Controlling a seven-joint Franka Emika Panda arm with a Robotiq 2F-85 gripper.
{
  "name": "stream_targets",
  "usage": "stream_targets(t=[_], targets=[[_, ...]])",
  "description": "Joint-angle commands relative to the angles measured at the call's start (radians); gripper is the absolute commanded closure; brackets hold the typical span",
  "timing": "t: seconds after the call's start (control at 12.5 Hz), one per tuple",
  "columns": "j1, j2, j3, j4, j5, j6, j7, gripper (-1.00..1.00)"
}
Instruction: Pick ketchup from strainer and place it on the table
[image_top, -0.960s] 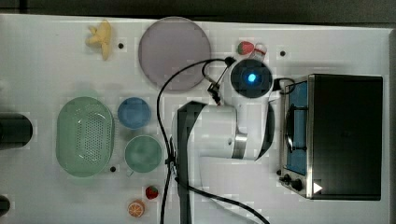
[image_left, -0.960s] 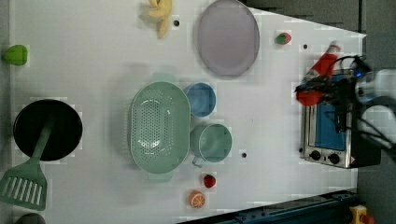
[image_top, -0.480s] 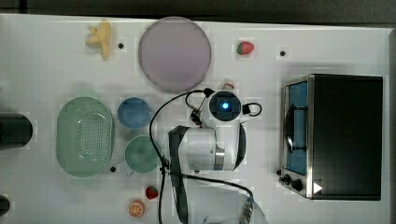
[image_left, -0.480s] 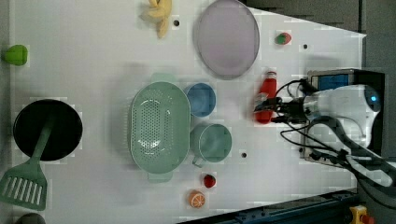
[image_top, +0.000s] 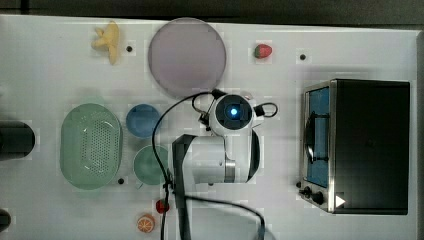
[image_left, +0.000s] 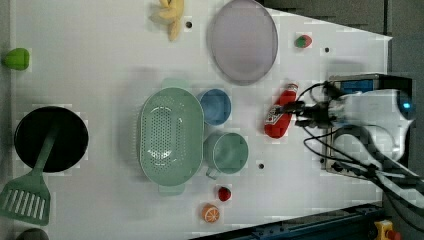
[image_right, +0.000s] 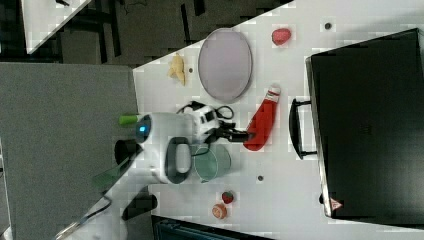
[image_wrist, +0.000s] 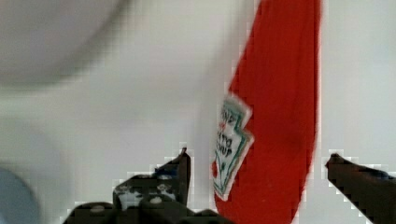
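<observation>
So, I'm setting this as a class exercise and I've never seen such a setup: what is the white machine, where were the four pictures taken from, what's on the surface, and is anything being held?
The white machine is a single robot arm ending in a two-fingered claw. Three pictures look down on the white table from cameras off the arm; the fourth comes from a camera on the arm's wrist, looking past the claw.

On the table lie a pale green strainer with nothing in it, a blue bowl, a green bowl, a grey-lilac plate, toy fruit, and a black toaster oven.

The red ketchup bottle lies on the table between the bowls and the oven. In the wrist view the claw's fingers stand open on either side of it, so nothing is gripped.
</observation>
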Motion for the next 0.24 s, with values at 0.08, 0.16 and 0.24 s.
stream_targets(t=[0.08, 0.16, 0.24], targets=[[-0.006, -0.19, 0.015, 0.122, 0.01, -0.108, -0.016, -1.0], [-0.006, -0.224, 0.017, 0.163, 0.011, -0.195, 0.012, -1.0], [-0.005, -0.251, 0.017, 0.21, 0.011, -0.296, 0.054, -1.0]])
